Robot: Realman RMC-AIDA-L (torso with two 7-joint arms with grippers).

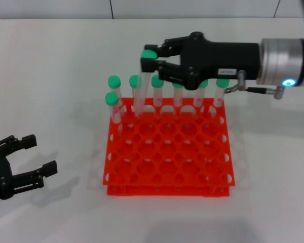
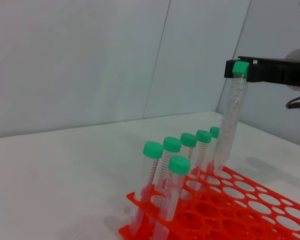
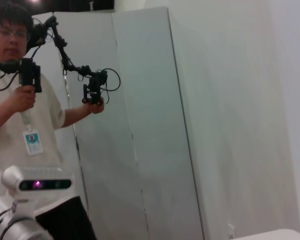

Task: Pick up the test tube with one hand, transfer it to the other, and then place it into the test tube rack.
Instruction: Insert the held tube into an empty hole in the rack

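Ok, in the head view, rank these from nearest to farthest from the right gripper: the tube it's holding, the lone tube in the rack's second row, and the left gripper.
1. The held test tube, pinched by its green cap in the right gripper, above the rack's far row.
2. The second-row tube, at the rack's far left corner.
3. The left gripper, open, low on the robot's left.

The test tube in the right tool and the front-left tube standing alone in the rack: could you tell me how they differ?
The held test tube hangs from the right tool, gripped at its cap; the front-left tube stands free in the test tube rack. The held one sits higher, with its tip just above the rack. Both are clear with green caps.
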